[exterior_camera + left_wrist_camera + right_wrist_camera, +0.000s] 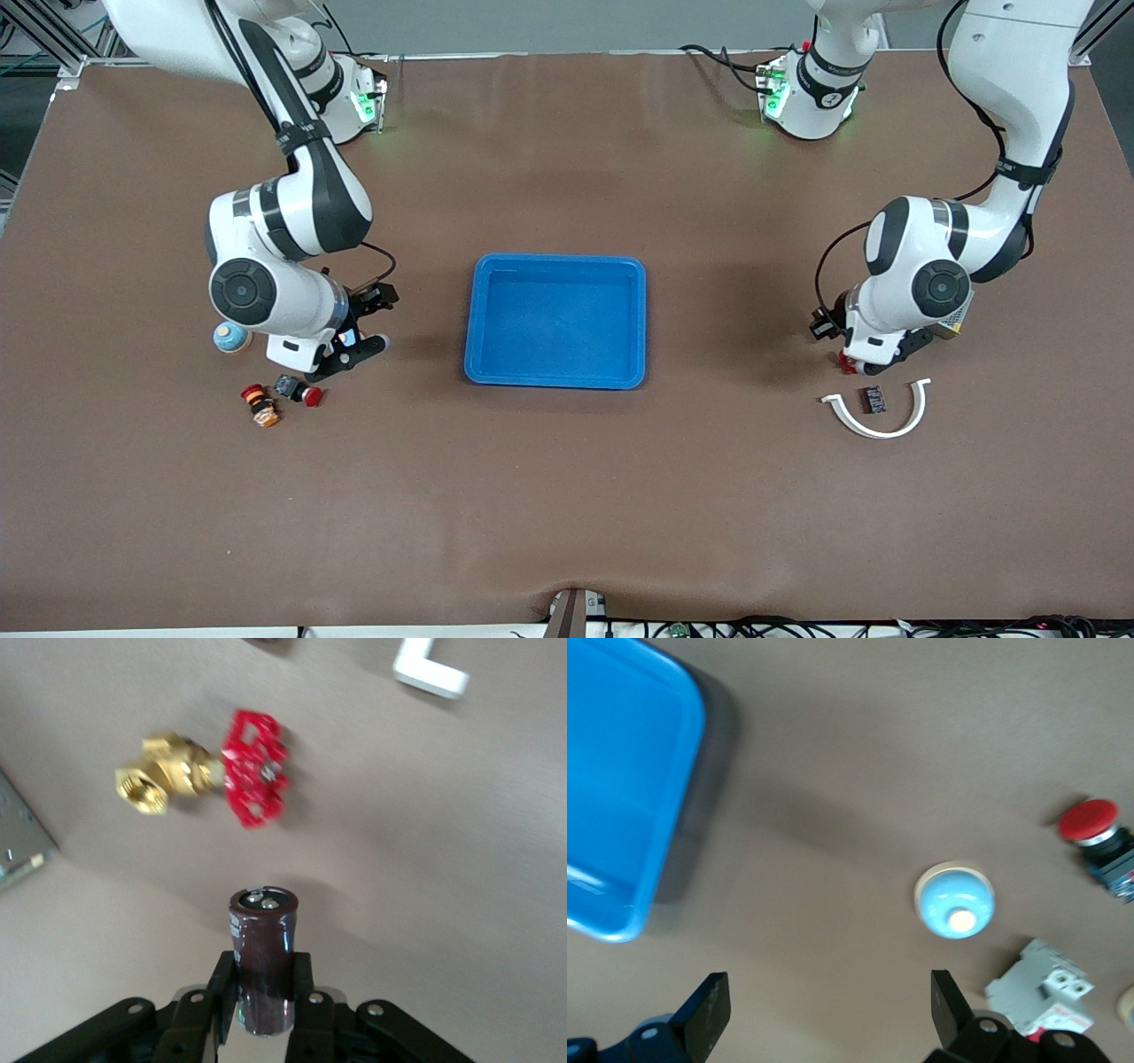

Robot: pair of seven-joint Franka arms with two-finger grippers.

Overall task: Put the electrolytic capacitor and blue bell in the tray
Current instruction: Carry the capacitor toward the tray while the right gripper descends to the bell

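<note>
White bracket (877,415); left claw (264,992) grips capacitor (263,957)

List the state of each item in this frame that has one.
Tray: empty, flat on the table.
Electrolytic capacitor: clamped in the left tool.
Blue bell: on the table, untouched.
Right tool: open, empty, above the table near the bell.

Even overhead light, blurred wrist views
</note>
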